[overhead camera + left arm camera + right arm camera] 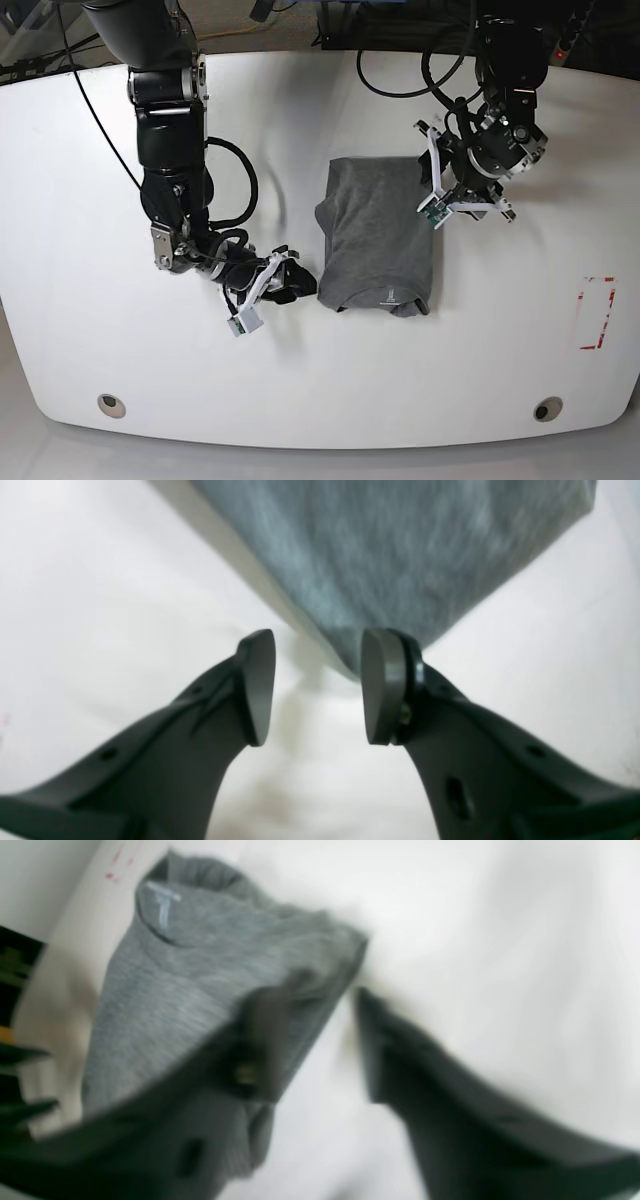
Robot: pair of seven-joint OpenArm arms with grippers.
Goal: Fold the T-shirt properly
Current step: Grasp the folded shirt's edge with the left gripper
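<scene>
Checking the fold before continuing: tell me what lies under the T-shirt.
Only the white table shows around the folded T-shirt. Anything beneath it, including tucked-in sleeves, is covered by the cloth.

Folded heather-grey T-shirt point(380, 235) lying flat on a white table point(90, 200).
The garment forms a tall, narrow rectangle near the table's centre, sleeves tucked out of sight; its ribbed crew neck point(388, 297) with an inner label lies at the near end, and one long edge shows a slight bulge.

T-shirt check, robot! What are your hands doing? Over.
Left gripper open, holding nothing, beside T-shirt. Right gripper open at its edge. T-shirt folded narrow on table. Nothing in the way.
</scene>
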